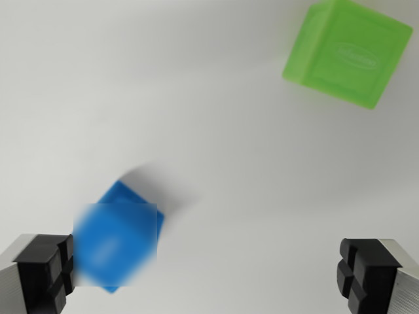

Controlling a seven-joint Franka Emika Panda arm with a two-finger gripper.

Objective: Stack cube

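A blue cube (pixel 118 242) lies on the white surface at the wrist view's lower left, blurred, its left side close against my left fingertip (pixel 46 268). A green cube (pixel 347 52) with an oval mark on its top rests at the upper right, well apart from the blue one. My gripper (pixel 206 275) is open wide, its right fingertip (pixel 366 271) far from the blue cube, and nothing is clamped between the fingers.
Bare white tabletop (pixel 216 131) fills the space between the two cubes.
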